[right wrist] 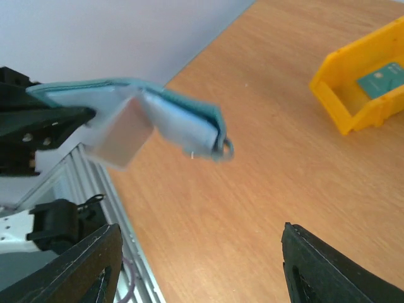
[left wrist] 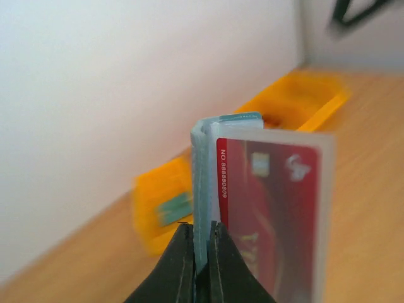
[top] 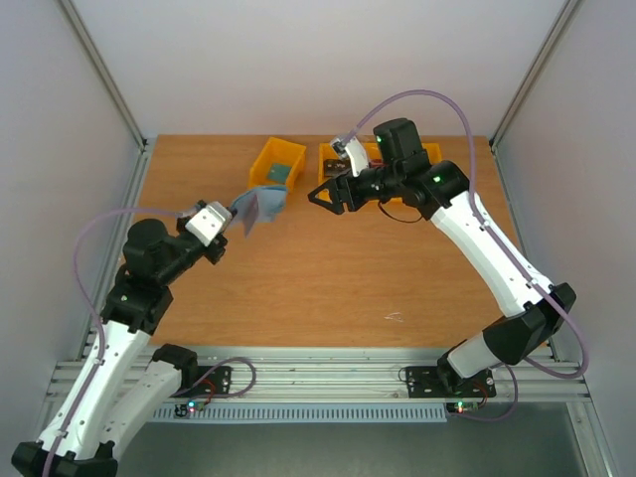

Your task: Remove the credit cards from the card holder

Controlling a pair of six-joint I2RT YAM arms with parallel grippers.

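Left claw clenched on the edge of the card holder, held in the air above the table (a red card shows inside). Right claw spread wide, empty, near the holder.

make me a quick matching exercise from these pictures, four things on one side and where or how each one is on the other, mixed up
Things
1. card holder
2. red card
3. right gripper
4. teal card

Place or state
a. open, holding nothing
b. lying in a yellow bin
c. pinched in the left gripper, up off the table
d. tucked in the card holder

Pairs: 1-c, 2-d, 3-a, 4-b
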